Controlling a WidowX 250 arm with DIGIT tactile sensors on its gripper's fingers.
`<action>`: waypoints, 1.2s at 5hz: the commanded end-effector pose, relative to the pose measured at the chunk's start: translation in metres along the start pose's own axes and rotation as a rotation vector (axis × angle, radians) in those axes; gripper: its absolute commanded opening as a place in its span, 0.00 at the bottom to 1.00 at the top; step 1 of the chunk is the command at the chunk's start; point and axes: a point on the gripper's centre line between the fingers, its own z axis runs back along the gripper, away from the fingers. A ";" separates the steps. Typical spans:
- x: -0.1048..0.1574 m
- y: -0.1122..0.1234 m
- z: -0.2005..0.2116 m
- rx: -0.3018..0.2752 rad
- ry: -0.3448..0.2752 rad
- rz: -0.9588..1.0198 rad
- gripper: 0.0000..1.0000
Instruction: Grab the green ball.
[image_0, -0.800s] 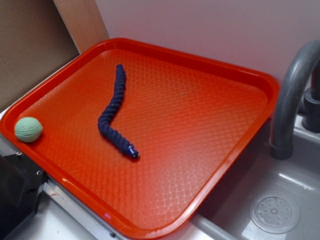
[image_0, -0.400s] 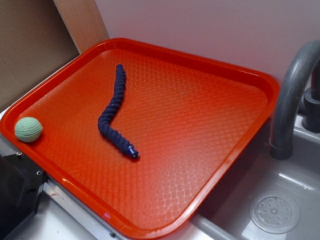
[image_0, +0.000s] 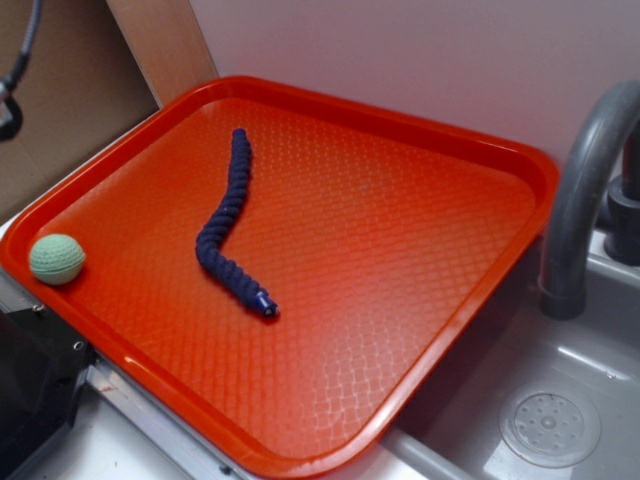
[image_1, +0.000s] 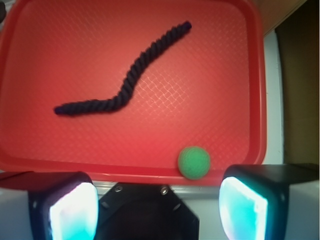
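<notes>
In the exterior view, an orange-red tray (image_0: 420, 140) with a raised rim and a diamond-patterned floor fills most of the scene. The green ball (image_0: 57, 259), pale mint with a ribbed knitted surface, sits in the tray's left corner, right against the rim. A dark blue braided rope (image_0: 227, 222) lies in a loose curve on the tray floor, well apart from the ball, running from near the tray's far edge down toward its middle. To the right of the tray a grey sink basin (image_0: 470, 400) with a round drain strainer (image_0: 549, 427) sits lower, and a grey curved faucet (image_0: 580, 190) rises from the sink just beside the tray's right corner. At the upper left of the picture, beyond the tray's far-left edge, a dark part with a cable (image_0: 12, 85) shows at the frame edge; what it belongs to cannot be told.

In the wrist view, the camera looks down on the tray (image_1: 30, 155) from above. The ball (image_1: 193, 161) lies at the tray's near edge, touching the rim, toward the right. The rope (image_1: 125, 85) stretches diagonally across the tray floor, well apart from the ball. The two fingers (image_1: 70, 207) appear at the bottom of the picture, spread wide and holding nothing, on the near side of the tray's rim; the ball lies beyond them, closer to the right one.
</notes>
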 end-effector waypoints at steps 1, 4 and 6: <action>-0.016 0.029 -0.086 -0.038 0.096 0.006 1.00; -0.035 0.052 -0.140 0.007 0.126 -0.014 0.00; -0.032 0.049 -0.145 -0.059 0.194 -0.075 0.00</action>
